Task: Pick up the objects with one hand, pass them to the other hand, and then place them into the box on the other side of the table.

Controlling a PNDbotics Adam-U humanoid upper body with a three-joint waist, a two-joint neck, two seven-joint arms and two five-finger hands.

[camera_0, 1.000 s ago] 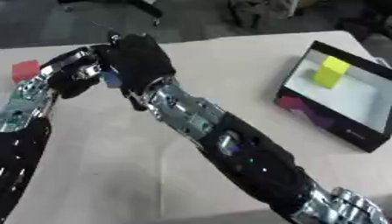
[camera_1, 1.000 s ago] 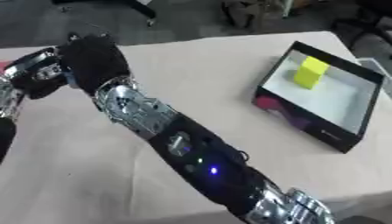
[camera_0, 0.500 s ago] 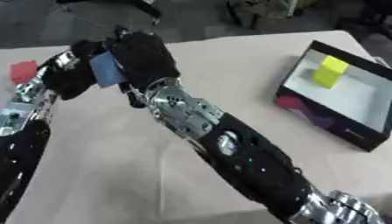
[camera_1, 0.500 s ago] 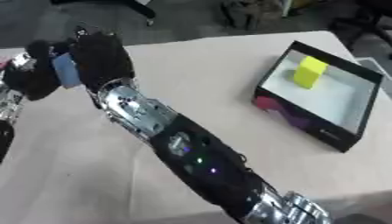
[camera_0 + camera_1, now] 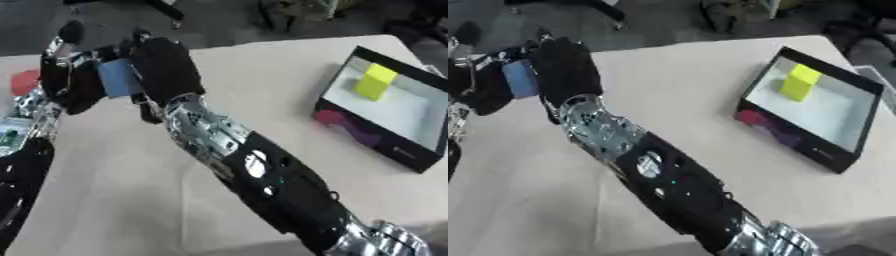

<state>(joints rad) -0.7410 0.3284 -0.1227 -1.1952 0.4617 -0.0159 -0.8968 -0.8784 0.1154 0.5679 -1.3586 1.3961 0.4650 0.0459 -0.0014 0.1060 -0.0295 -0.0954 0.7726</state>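
Hands meet at far left of table, above its surface. Right hand (image 5: 164,67) comes in from near right on a long black and silver arm crossing the whole table diagonally; back of hand faces camera, fingers curled toward the blue block (image 5: 116,78), touching its right side. Exact finger wrap on the block hidden behind the hand's back, so can't tell if right hand actually grips it. Left hand (image 5: 72,80) rises from left edge, palm toward the block, fingers at its left side, thumb sticking up at the far end. Blue block sits between the two hands, upright, flat light-blue face toward camera, lifted off the table.

Red object (image 5: 24,82) lies on table just left of left hand, near the picture's left edge.

Box (image 5: 398,131) on right side of table, well apart from the hands: black walls, white floor, tilted askew to the table edge, purple and red print on its near-left outer wall. Yellow block (image 5: 375,81) stands inside box toward its far end.

Table (image 5: 262,80) beige, dark floor beyond the far edge.
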